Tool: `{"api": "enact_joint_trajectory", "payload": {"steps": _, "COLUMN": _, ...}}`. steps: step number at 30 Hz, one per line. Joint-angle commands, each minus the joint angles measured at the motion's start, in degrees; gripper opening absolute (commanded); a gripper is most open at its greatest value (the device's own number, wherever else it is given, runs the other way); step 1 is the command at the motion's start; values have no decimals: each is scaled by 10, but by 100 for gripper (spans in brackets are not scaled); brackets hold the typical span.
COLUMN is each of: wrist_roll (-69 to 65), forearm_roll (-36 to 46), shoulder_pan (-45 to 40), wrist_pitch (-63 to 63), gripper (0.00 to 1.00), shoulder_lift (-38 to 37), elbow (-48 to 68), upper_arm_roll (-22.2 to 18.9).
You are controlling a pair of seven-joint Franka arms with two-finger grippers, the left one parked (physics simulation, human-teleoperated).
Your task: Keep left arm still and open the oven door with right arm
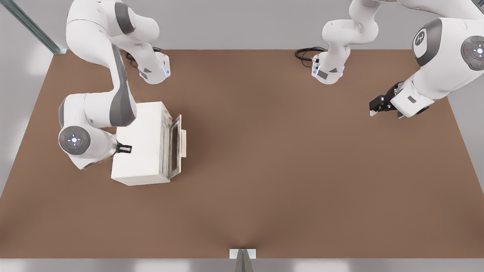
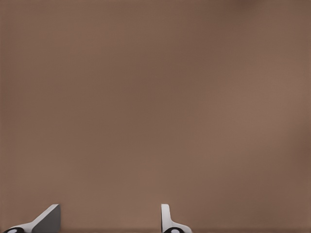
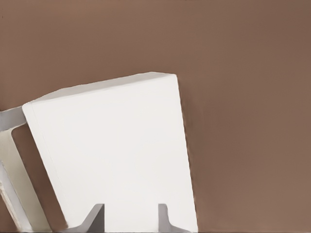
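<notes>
The cream-white box oven (image 1: 140, 151) stands on the brown table toward the front view's left. Its door (image 1: 174, 145), with a dark glass window and a pale tan bar handle (image 1: 183, 142), faces the table's middle and stands ajar, tilted a little away from the oven body. The right arm reaches over the oven from the front view's left. Its gripper (image 1: 124, 148) hovers above the oven's plain top (image 3: 116, 150), on the side away from the door. The gripper (image 3: 129, 221) is open with nothing between its fingers. An edge of the door frame (image 3: 10, 119) shows in the right wrist view.
The other arm hangs over the table at the front view's right, its black gripper (image 1: 382, 104) above bare brown tabletop (image 1: 283, 162). Both arm bases sit along the far edge. A metal post (image 1: 242, 260) stands at the near edge.
</notes>
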Motion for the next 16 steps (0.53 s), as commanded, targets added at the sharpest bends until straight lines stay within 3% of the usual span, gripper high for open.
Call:
{"api": "enact_joint_trajectory", "payload": {"steps": 1, "wrist_roll": -188, "forearm_roll": 57, "shoulder_pan": -12, "wrist_pitch": -11, "gripper": 100, "shoulder_lift": -53, "elbow": -25, "upper_arm_roll": -1}}
{"api": "enact_joint_trajectory", "payload": {"steps": 6, "wrist_roll": -187, "forearm_roll": 45, "shoulder_pan": -13, "wrist_pitch": 16, "gripper": 100, "shoulder_lift": -111, "elbow": -89, "upper_arm_roll": -6}}
{"api": "enact_joint_trajectory", "payload": {"steps": 16, "wrist_roll": -187, "forearm_roll": 47, "shoulder_pan": -13, "wrist_pitch": 17, "gripper": 100, "shoulder_lift": -123, "elbow": -102, "upper_arm_roll": -6}}
